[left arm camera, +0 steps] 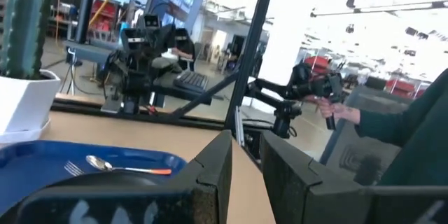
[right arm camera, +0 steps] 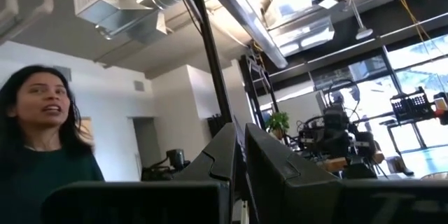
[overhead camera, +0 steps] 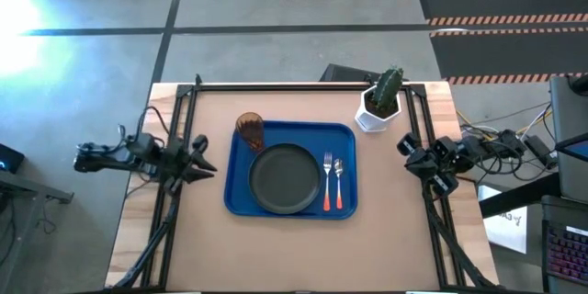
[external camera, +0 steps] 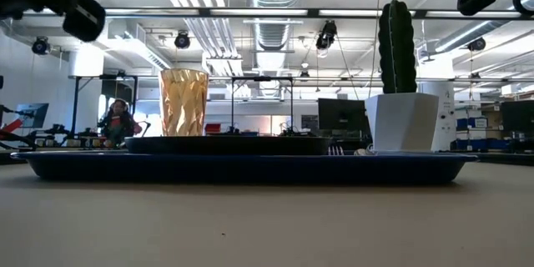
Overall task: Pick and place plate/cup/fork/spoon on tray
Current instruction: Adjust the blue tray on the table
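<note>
1. Dark left gripper (overhead camera: 204, 167) sits near the desk's left edge, fingers holding nothing; right gripper (overhead camera: 406, 146) by the right edge, same.
2. We see plate (overhead camera: 286, 178), cup (overhead camera: 250, 130), fork (overhead camera: 327, 182) and spoon (overhead camera: 338, 182) all on the tray (overhead camera: 241, 197).
3. Looks done to us.

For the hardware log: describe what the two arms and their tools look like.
Both arms are dark, nearly black, built of jointed segments. The left tool ends in two pointed dark fingers with flat, angular faces. The right tool is blocky and black, with cables trailing behind it off the table edge.
</note>
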Available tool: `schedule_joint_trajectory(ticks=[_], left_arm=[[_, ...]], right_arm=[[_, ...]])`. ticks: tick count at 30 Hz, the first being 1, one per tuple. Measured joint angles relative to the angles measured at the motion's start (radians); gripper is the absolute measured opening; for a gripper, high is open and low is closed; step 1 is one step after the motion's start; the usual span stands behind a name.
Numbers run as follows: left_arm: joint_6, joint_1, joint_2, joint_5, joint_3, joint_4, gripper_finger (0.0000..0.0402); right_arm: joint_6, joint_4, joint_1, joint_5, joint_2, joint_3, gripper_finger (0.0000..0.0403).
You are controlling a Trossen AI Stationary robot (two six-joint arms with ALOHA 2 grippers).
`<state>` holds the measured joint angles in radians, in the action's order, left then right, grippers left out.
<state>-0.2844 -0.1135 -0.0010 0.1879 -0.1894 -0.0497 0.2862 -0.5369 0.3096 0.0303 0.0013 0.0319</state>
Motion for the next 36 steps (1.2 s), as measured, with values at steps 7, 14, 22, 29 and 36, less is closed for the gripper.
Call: schedule_joint_trajectory(ticks=[7, 14, 22, 29, 36], left_arm=[[-0.056, 0.001, 0.000, -0.009, 0.181, 0.228, 0.0058], [0.031, 0.002, 0.000, -0.104, 0.181, 0.224, 0.0058], [0.118, 0.003, 0.002, -0.374, 0.182, 0.168, 0.0058], [0.112, 0.003, 0.003, -0.429, 0.183, 0.104, 0.0058], [0.134, 0.003, 0.003, -0.456, 0.184, 0.103, 0.0058]], right_arm=[[-0.006, 0.001, 0.000, -0.001, 0.001, 0.000, 0.0022], [-0.174, 0.009, 0.000, -0.049, 0.001, 0.000, 0.0022], [-0.266, 0.211, 0.000, -0.264, 0.001, 0.000, 0.0022], [-0.385, 0.298, 0.000, -0.384, 0.001, 0.000, 0.0022], [-0.406, 0.357, -0.001, -0.502, 0.001, 0.000, 0.0022]])
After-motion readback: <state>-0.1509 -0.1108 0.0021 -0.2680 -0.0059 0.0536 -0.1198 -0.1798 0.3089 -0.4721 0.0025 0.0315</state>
